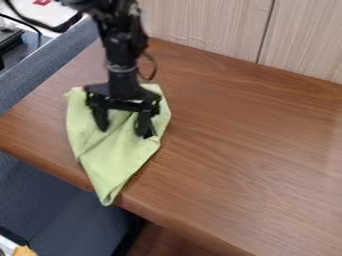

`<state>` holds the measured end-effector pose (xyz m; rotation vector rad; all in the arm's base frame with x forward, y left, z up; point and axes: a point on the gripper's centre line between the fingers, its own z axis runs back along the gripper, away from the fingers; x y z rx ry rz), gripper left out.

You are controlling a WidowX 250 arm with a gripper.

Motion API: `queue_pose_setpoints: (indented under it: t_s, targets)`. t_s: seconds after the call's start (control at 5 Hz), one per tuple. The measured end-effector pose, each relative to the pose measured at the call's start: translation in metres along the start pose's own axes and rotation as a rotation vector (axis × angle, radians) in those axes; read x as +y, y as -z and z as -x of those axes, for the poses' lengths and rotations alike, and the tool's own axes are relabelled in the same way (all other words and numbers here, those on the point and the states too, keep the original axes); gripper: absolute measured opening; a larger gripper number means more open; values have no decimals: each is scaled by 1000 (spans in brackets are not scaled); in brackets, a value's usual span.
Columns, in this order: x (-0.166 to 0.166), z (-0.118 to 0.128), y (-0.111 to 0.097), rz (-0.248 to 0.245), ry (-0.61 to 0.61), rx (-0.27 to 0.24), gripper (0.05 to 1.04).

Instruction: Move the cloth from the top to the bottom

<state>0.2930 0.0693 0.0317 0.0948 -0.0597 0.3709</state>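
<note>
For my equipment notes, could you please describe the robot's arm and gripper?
The arm is black and jointed, with a greyish band and a thin, dark, looping cable. The black gripper has a wide crosspiece and two fingers.

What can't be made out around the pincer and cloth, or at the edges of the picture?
Camera view:
- Green cloth: the part behind the arm and pincer is hidden by them.
- Fingertip contact with the cloth: too small to tell.
- Orange item, lower left: cut off by the bottom edge.
- Arm: upper part cut off by the top edge.
</note>
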Motion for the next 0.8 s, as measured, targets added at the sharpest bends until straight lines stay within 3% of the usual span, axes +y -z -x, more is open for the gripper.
queue_pose_setpoints:
  t_s: [0.2, 0.4, 0.6, 0.8]
  targets:
    - [-16, -19, -42, -14, 47, -106, 1001]
    - [-15, -20, -69, -37, 25, -152, 1001]
    - [-15, -21, -87, -20, 11, -204, 1001]
    - [-15, -21, -88, -18, 9, -207, 1001]
